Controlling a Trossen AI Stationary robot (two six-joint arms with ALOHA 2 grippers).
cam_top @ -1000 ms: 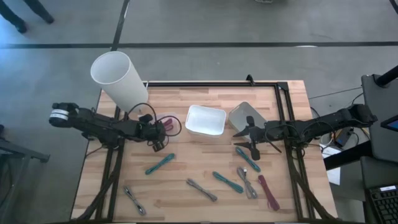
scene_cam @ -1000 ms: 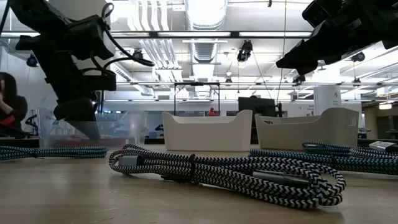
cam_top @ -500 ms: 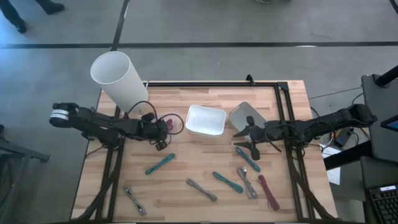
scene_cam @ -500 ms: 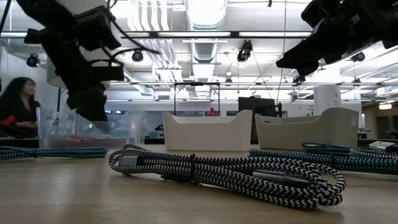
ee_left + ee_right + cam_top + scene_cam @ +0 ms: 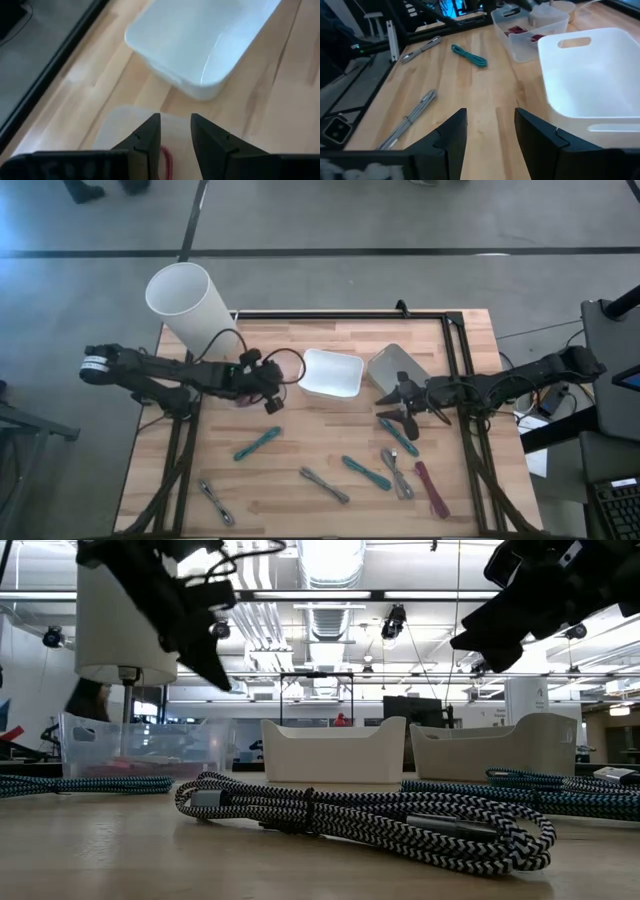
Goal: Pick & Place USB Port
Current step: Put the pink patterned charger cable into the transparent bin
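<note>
Several bundled USB cables lie on the wooden table: teal ones [image 5: 257, 443] [image 5: 366, 472], a black-and-white one [image 5: 323, 485] [image 5: 360, 818], a maroon one [image 5: 432, 488] and grey ones [image 5: 396, 473]. My left gripper [image 5: 272, 388] [image 5: 175, 134] hovers open and empty over a clear container [image 5: 140, 745] [image 5: 120, 125] holding a red cable [image 5: 165, 159]. My right gripper [image 5: 397, 407] [image 5: 490, 131] hangs open and empty beside the tilted grey bin [image 5: 392, 365], above a teal-blue cable [image 5: 398, 435].
A white bin [image 5: 331, 373] [image 5: 200, 40] stands mid-table just beyond the left gripper. A tall white cylinder [image 5: 190, 305] stands at the table's far left corner. A black frame rail [image 5: 340, 314] runs along the far edge. The near half of the table holds the loose cables.
My left gripper has risen from table height beside the clear container and swung toward the far and right, toward the white bin, turning as it went. Its fingers carry nothing. The right gripper has stayed in place but turned a little.
</note>
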